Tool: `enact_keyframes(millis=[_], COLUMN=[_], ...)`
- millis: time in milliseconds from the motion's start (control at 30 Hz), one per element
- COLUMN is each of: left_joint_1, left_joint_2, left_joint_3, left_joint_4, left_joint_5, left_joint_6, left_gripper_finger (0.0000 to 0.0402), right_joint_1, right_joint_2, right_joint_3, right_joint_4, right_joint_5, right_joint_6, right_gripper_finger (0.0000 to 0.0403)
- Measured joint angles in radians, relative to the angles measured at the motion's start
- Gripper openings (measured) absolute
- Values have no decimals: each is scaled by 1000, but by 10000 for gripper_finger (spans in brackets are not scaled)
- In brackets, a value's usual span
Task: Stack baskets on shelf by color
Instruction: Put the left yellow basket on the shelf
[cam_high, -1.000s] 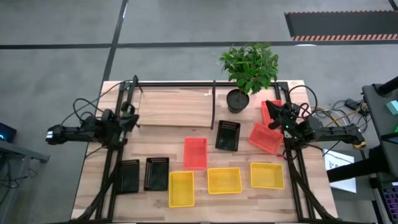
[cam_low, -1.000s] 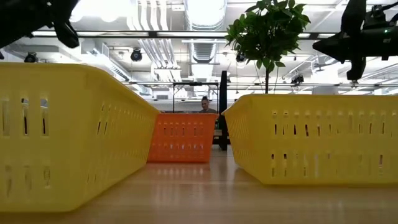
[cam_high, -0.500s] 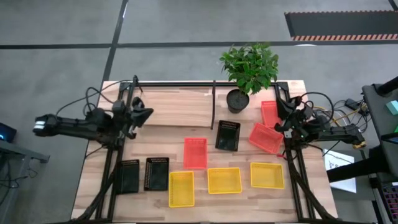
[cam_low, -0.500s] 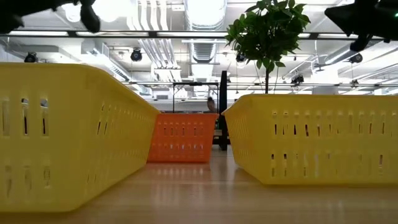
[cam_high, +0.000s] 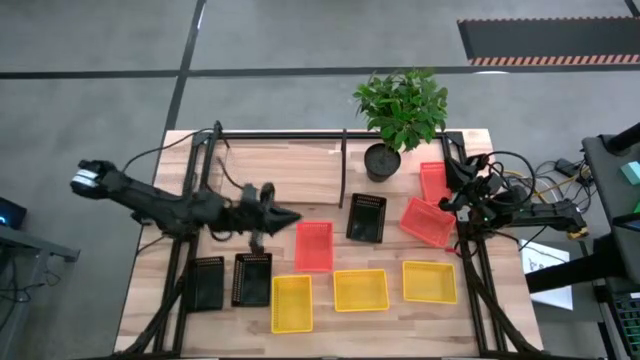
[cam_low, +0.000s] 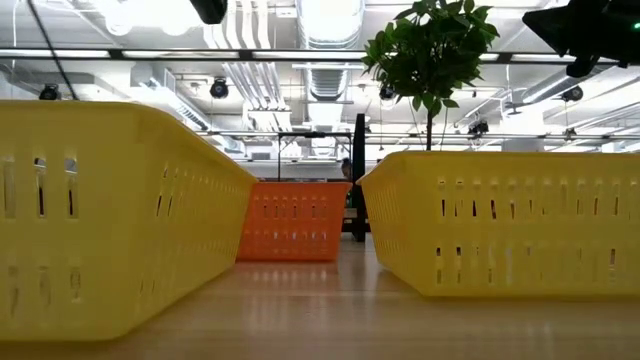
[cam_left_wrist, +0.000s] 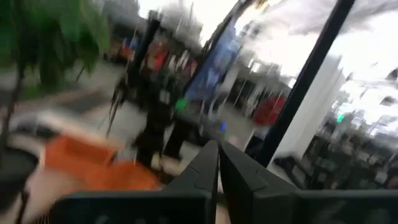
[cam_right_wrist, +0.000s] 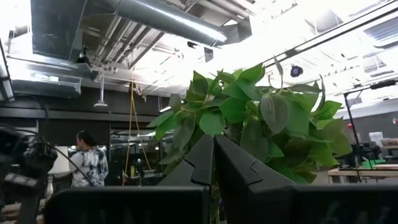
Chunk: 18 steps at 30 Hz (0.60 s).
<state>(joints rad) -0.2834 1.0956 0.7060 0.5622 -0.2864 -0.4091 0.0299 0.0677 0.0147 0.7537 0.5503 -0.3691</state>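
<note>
Three yellow baskets (cam_high: 360, 290) lie in a row near the table's front edge; two of them fill the low view (cam_low: 110, 210). Two black baskets (cam_high: 251, 278) lie at the front left, and a third one (cam_high: 366, 217) at the middle. One red-orange basket (cam_high: 313, 245) lies at the middle, and two more (cam_high: 428, 222) at the right. The pale shelf board (cam_high: 280, 175) lies at the back. My left gripper (cam_high: 288, 216) is shut and empty in the air, just left of the middle red-orange basket. My right gripper (cam_high: 452, 192) is shut and empty above the right red-orange baskets.
A black round pot with a green plant (cam_high: 384, 158) stands at the back, right of the shelf. Black rods (cam_high: 345, 170) frame the shelf. A person (cam_right_wrist: 87, 168) stands in the room behind the table.
My left gripper has swung from the table's left edge toward the middle, past the shelf's front, and now stands beside the middle red-orange basket. My right gripper has risen a little and drawn back toward the right edge. No basket has moved.
</note>
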Motion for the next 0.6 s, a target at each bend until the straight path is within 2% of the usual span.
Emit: enact_keyframes(millis=[133, 267, 467, 600], left_joint_1=[-78, -140, -201, -250], left_joint_2=[95, 209, 384, 516], left_joint_3=[120, 252, 505, 702], left_joint_4=[-126, -305, -663, -979], left_joint_5=[-89, -115, -108, -41], left_joint_6=[-91, -172, -342, -425], left_gripper_finger=[0, 0, 0, 0], right_joint_1=[0, 0, 0, 0], right_joint_2=[0, 0, 0, 0], right_joint_3=[0, 0, 0, 0], right_joint_4=[-12, -18, -44, -45], right_joint_5=[0, 0, 0, 0], right_joint_6=[2, 2, 17, 19], right_gripper_finger=[9, 9, 9, 9])
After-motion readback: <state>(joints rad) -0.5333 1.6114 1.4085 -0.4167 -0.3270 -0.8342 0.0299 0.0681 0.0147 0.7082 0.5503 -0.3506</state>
